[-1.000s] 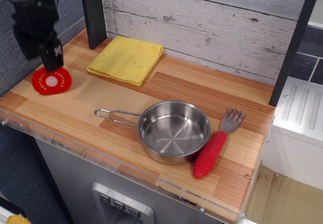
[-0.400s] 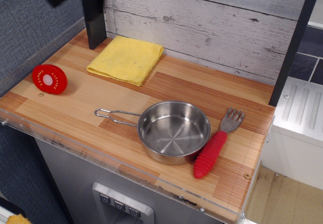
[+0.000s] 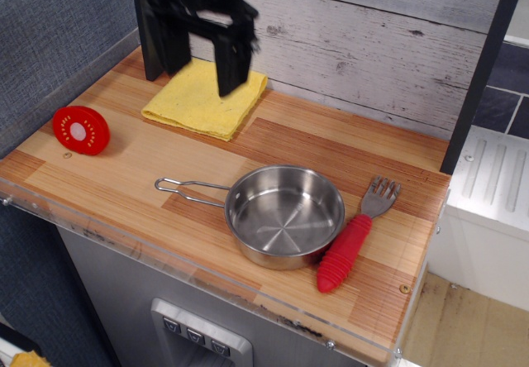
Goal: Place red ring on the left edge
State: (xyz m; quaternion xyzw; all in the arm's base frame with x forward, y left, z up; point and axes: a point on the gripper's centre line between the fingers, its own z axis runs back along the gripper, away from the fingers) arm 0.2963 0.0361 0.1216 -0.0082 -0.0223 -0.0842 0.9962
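The red ring [image 3: 81, 130] rests on the left edge [image 3: 37, 148] of the wooden tabletop, close to the grey side wall. It looks tilted up on its side, with its whitish centre facing the camera. My gripper [image 3: 203, 61] is high at the back, over the yellow cloth [image 3: 202, 98] and well to the right of the ring. Its two dark fingers [image 3: 233, 59] stand apart with nothing between them. It is open and empty.
A steel pan [image 3: 285, 216] with a wire handle stands at mid-front. A red ribbed-handled fork [image 3: 351, 243] lies to its right. A dark post [image 3: 153, 28] stands at the back left, and a clear acrylic rim [image 3: 190, 272] runs along the front edge.
My gripper was low over the red ring at the left edge. It let the ring go, rose and swung right to above the yellow cloth. The ring stays at the left, now tilted.
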